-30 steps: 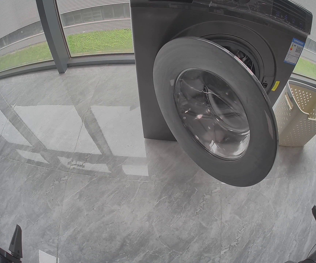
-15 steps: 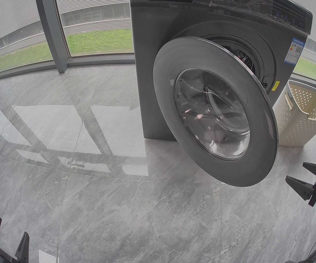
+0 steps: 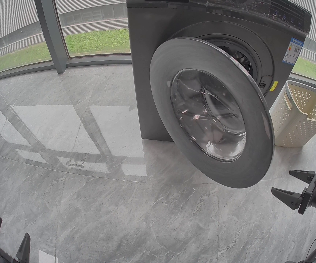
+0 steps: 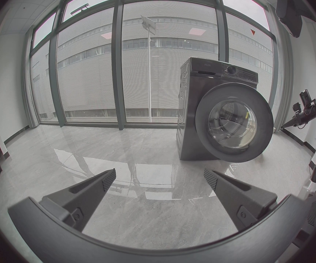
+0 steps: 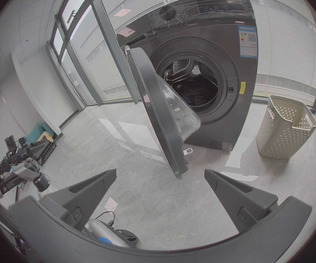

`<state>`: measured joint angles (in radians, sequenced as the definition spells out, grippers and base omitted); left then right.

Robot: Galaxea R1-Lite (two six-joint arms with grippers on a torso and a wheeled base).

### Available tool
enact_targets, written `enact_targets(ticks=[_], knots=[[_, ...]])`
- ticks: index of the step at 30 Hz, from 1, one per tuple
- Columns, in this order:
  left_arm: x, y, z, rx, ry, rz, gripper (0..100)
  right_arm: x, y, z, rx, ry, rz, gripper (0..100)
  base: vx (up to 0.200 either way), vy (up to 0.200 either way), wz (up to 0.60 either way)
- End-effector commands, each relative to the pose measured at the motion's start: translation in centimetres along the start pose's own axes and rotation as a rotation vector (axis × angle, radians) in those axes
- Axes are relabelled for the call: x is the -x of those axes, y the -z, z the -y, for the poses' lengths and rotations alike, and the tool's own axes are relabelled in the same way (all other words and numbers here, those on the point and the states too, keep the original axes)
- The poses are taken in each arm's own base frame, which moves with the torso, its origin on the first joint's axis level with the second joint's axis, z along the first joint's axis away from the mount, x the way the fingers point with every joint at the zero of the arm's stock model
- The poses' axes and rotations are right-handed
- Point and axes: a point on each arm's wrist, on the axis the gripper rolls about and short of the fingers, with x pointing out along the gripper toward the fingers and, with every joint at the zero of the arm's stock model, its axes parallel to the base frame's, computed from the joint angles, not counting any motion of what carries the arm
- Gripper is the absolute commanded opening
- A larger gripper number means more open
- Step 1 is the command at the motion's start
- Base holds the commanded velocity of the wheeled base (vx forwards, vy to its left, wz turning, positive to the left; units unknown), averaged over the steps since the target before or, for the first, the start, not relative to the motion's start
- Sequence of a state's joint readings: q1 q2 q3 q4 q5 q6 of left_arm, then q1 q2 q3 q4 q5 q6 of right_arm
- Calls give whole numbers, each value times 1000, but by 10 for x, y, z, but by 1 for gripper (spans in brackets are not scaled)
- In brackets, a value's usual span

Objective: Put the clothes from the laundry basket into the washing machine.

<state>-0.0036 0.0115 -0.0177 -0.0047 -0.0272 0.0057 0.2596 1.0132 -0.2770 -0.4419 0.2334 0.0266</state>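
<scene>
Laundry basket (image 3: pixel 297 125) upright, long axis vertical, mouth up, just right of washing machine (image 3: pixel 154 73); door (image 3: pixel 172 63) swung open; left gripper (image 3: pixel 13 228), right gripper (image 3: pixel 282 181) both spread, empty.

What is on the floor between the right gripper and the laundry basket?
Nothing: the head view shows bare floor between the right gripper and the basket. The open door hangs to the left of that stretch.

Label (image 3: pixel 292 51) and yellow sticker (image 3: pixel 273 86) on the washing machine (image 3: pixel 147 73) seem illegible.
</scene>
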Motion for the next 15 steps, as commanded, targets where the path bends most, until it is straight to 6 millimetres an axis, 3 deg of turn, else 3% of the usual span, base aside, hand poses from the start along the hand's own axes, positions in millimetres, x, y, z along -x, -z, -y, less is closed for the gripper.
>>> enact_targets(ticks=[1,7,12,15], knots=[[-1,5,0,0,0,-8,100,-1,-1,-5,11,-36,1,100,0,-200,0],[-1,5,0,1,0,-8,100,-5,1,-8,17,-68,-17,100,0,-200,0],[-1,5,0,0,1,-8,100,-12,-9,-22,28,-180,-5,100,0,-200,0],[-1,5,0,0,1,-8,100,-18,-15,-29,19,-223,9,100,0,0,0]])
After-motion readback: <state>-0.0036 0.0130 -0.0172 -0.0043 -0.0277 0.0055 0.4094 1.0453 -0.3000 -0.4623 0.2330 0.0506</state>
